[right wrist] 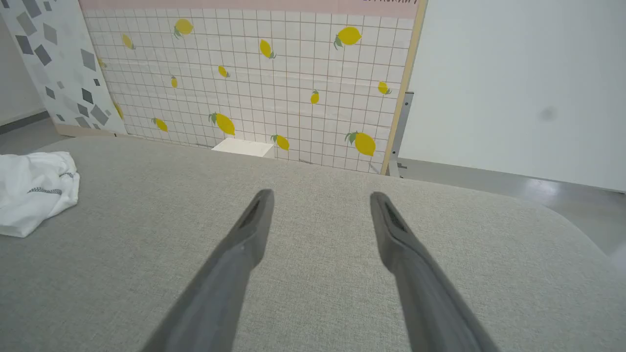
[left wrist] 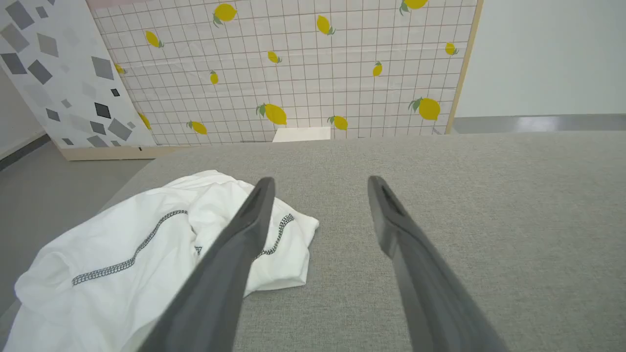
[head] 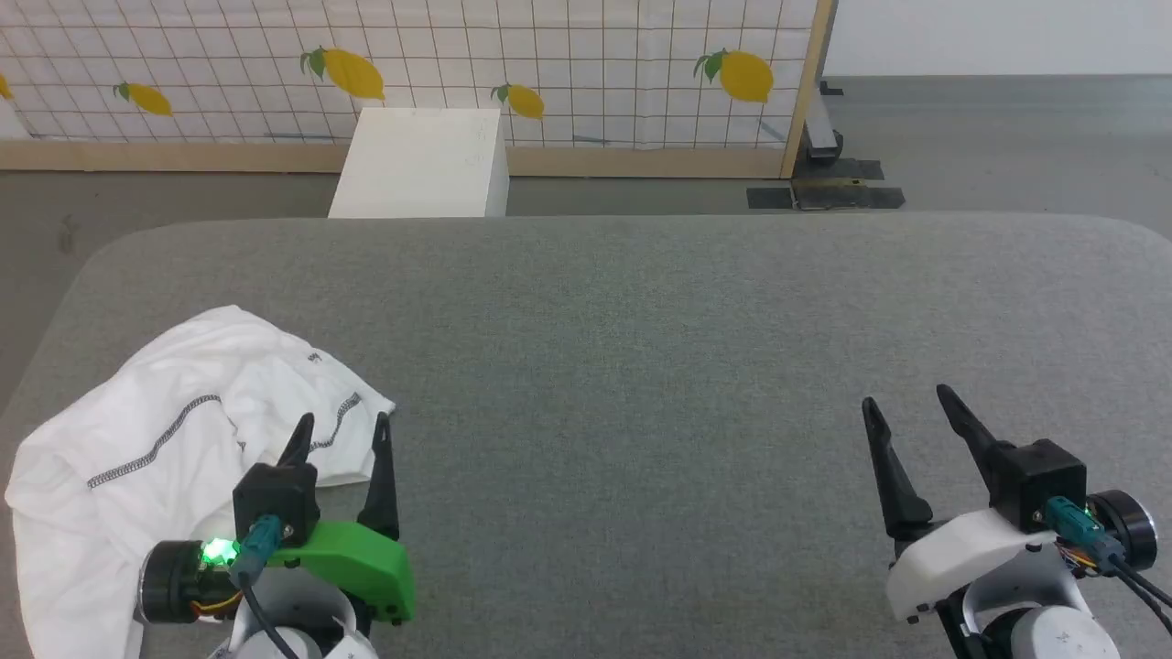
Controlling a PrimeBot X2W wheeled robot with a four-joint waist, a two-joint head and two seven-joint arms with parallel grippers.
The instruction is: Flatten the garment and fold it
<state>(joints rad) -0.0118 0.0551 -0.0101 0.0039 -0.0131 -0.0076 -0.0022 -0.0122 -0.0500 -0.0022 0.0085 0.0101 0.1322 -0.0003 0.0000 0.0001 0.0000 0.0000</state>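
Crumpled white raglan shirt (head: 174, 430) is bunched up on the near-left corner of the grey counter (head: 641, 348). Left gripper (head: 344, 418) hangs over that same corner, jaws apart and empty. Right gripper (head: 906, 396) is over the counter's near-right part, jaws apart too.

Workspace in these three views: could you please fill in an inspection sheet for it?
Surface: grey fabric-covered table, smooth.
Job's things: garment, crumpled in a heap at the table's near-left corner, not yet flattened.
Clutter: nothing seen.
Grippers: left gripper open, empty, at the garment's right edge, contact cannot be told; right gripper open, empty, above bare table.
Cables: cables plugged at each wrist, close to the arms.
Surroundings: white box on the floor beyond the table; lemon-print panel behind it.
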